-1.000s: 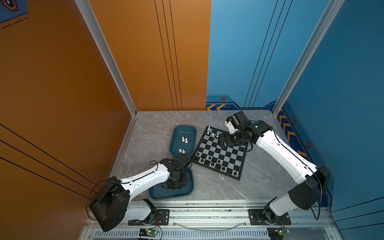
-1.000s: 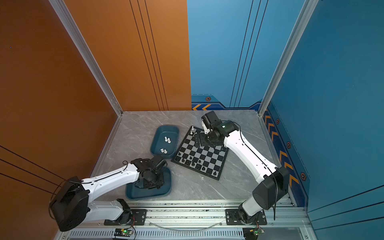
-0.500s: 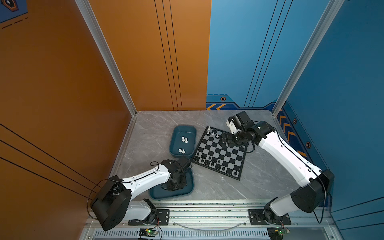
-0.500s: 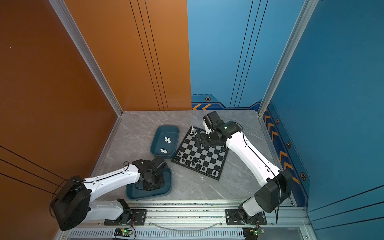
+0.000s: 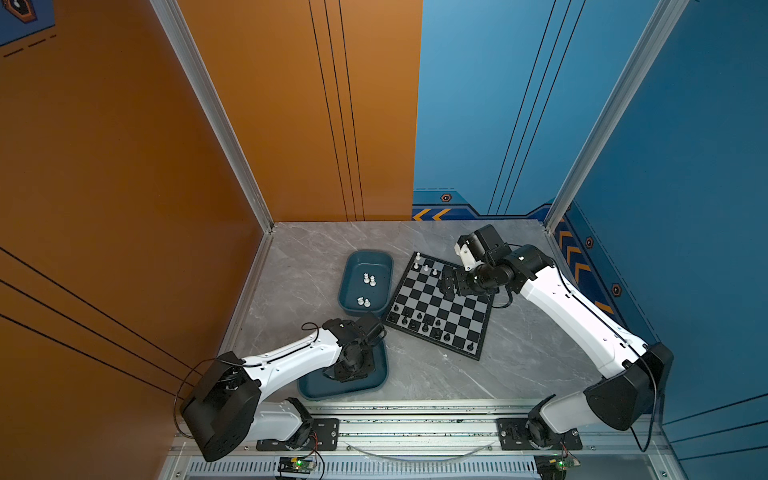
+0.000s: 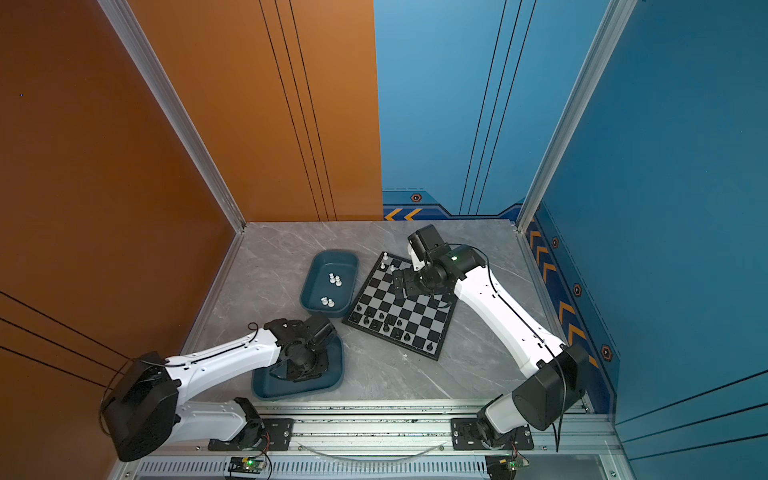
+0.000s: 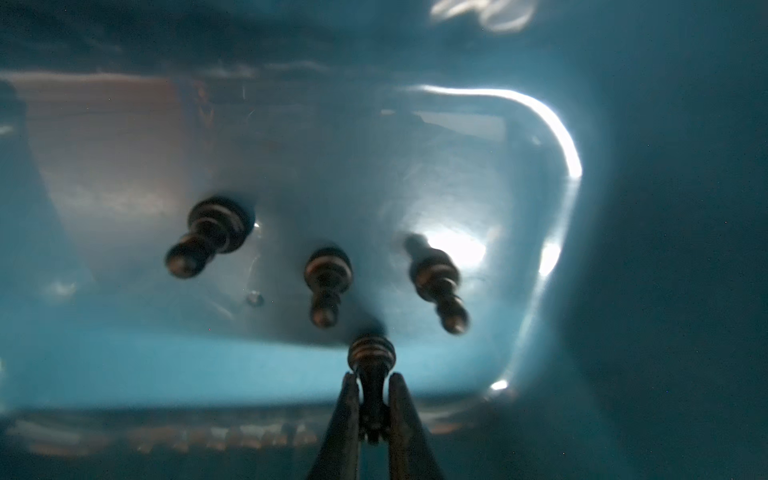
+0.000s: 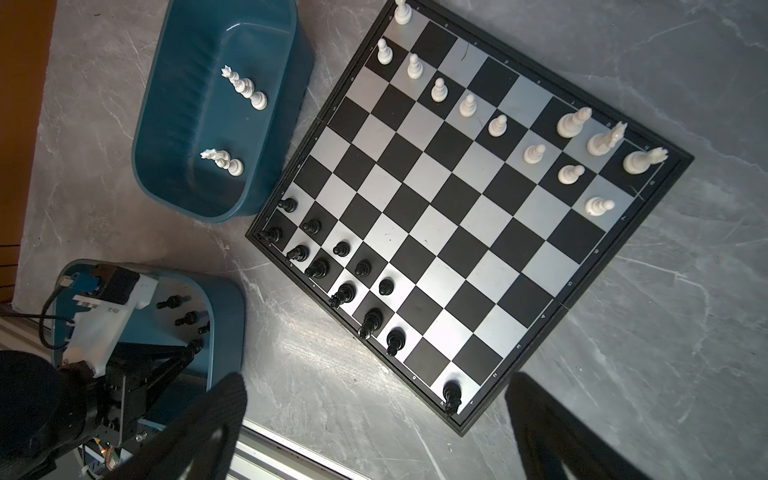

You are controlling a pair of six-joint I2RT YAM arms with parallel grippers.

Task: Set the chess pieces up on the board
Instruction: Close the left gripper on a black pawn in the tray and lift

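Note:
My left gripper (image 7: 372, 380) is down inside the near teal tray (image 5: 316, 388), shut on the stem of a black chess piece (image 7: 371, 353). Three more black pieces (image 7: 328, 282) stand loose in that tray. The board (image 8: 436, 208) lies tilted mid-table, with black pieces (image 5: 424, 326) along its near side and white pieces (image 8: 467, 104) along its far side. My right gripper (image 8: 374, 399) hangs open above the board (image 5: 457, 316), holding nothing. In both top views the wrist hides the left fingertips.
A second teal tray (image 5: 349, 266) left of the board holds several white pieces (image 5: 369, 279). An orange wall runs along the left, blue walls at the back and right, and a metal rail (image 5: 415, 415) along the front edge.
My left gripper has closed on a black piece in the near tray. My right gripper has drifted slightly back from the far board corner, still open.

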